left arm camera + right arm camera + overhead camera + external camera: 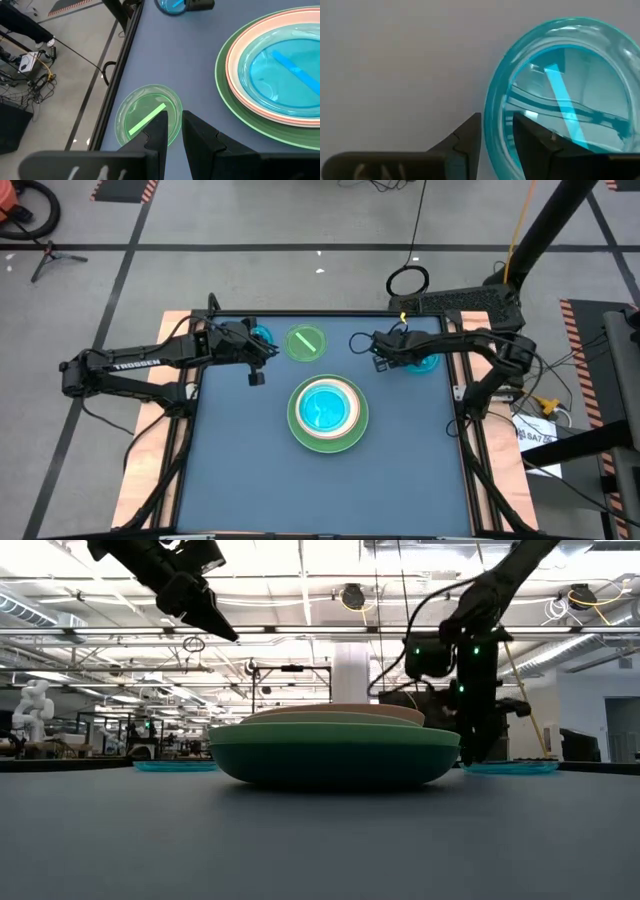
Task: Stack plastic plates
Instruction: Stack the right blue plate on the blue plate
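A stack of plastic plates (327, 413) sits mid-table: a dark green one (330, 762) at the bottom, then light green and pink ones, with a translucent cyan one (285, 70) on top. A small lime plate (306, 342) lies flat at the far side. A small cyan plate (262, 334) lies under my left arm. My left gripper (171, 131) hangs raised above the table near the lime plate, its fingers a narrow gap apart with nothing between them. My right gripper (497, 131) is open and points steeply down over another small cyan plate (565, 95) at the far right. My right gripper stands astride the cyan plate's rim (492, 120), one finger (465, 137) outside the plate and one (535, 135) inside it, coming from above. The plate lies flat on the table. Whether the fingers touch the rim, I cannot tell.
A raised frame (330, 315) borders the blue-grey tabletop. Bare table lies on the near side of the stack (320, 490). Beyond the table are cables and floor markings.
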You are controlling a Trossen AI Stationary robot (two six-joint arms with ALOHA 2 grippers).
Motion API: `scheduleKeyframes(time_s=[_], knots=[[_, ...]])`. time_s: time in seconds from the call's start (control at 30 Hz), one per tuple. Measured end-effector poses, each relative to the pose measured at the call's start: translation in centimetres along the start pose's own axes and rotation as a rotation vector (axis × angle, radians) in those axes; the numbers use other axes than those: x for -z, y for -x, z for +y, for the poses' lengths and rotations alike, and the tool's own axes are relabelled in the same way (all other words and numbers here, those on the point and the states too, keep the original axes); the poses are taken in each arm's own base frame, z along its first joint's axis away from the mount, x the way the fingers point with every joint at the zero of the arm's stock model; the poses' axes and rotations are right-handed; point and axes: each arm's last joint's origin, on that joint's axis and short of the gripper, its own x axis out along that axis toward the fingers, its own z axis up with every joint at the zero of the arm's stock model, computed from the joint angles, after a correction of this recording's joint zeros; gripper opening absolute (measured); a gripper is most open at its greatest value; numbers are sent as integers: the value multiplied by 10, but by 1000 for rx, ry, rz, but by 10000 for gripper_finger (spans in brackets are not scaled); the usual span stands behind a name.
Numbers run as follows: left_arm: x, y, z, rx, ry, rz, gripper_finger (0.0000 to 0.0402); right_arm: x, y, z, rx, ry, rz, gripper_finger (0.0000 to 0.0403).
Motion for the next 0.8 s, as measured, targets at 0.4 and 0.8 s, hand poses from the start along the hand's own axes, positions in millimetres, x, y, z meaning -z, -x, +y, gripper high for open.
scheduleKeyframes(time_s=[0.4,0.8], knots=[[0,0,0,0,-1,0,62,0,-15,6,25,49,12,65],[0,0,0,0,-1,0,62,-2,-5,8,9,102,8,9]])
